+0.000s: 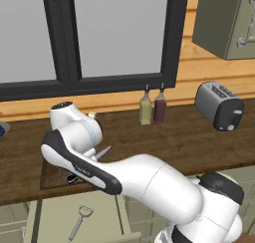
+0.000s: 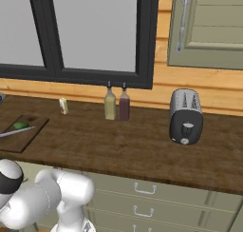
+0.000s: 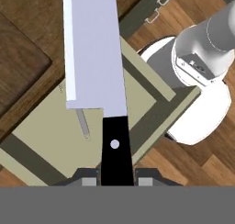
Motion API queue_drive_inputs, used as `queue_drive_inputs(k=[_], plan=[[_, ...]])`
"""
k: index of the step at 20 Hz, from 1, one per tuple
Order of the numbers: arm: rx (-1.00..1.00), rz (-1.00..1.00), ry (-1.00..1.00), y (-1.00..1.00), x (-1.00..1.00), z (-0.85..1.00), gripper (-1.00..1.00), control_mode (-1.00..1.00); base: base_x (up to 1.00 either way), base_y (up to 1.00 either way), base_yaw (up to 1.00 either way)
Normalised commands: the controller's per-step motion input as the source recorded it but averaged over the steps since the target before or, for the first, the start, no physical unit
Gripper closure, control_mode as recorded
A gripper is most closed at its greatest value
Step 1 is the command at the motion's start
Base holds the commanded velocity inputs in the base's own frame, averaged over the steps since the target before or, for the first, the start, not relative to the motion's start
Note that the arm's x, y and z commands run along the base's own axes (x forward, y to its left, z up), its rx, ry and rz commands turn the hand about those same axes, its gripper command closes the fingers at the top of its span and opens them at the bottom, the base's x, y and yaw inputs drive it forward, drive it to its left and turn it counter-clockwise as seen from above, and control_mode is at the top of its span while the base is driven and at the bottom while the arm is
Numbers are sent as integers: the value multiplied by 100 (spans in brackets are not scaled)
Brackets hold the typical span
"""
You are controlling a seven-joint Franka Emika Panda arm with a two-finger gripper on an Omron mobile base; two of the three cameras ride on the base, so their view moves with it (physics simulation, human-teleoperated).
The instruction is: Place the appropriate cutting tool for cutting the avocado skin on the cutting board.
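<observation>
My gripper [image 3: 116, 177] is shut on the black handle of the knife [image 3: 96, 48], whose long silver blade points away from the hand. In the right base view the knife blade [image 2: 18, 131] lies across the dark brown cutting board [image 2: 26, 137], just in front of the small green avocado [image 2: 20, 125]. Whether the blade touches the board I cannot tell. The blade tip [image 1: 103, 151] sticks out from behind my forearm, which hides most of the cutting board [image 1: 50, 180]. A corner of the cutting board [image 3: 18, 58] shows at upper left in the hand view.
Under the counter edge a drawer [image 1: 55, 217] stands open with a grey peeler [image 1: 79, 221] in it. Two bottles [image 1: 152, 107] and a toaster [image 1: 219, 106] stand further back and right on the counter. A small yellow carton [image 2: 63, 105] sits by the wall.
</observation>
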Motion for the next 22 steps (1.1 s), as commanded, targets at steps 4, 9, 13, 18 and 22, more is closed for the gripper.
queue_drive_inputs(k=[4, 9, 13, 18, 22], plan=[[-7, 2, 4, 2, 55, -33, 100, -100, 0, 0, 0], [-5, 3, 3, 1, 56, -36, 100, -100, 0, 0, 0], [-4, 6, 4, 10, 46, -43, 100, -100, 0, 0, 0], [-1, 11, 3, 21, 33, -33, 100, -100, 0, 0, 0], [0, 15, 0, 15, 27, -23, 100, -100, 0, 0, 0]])
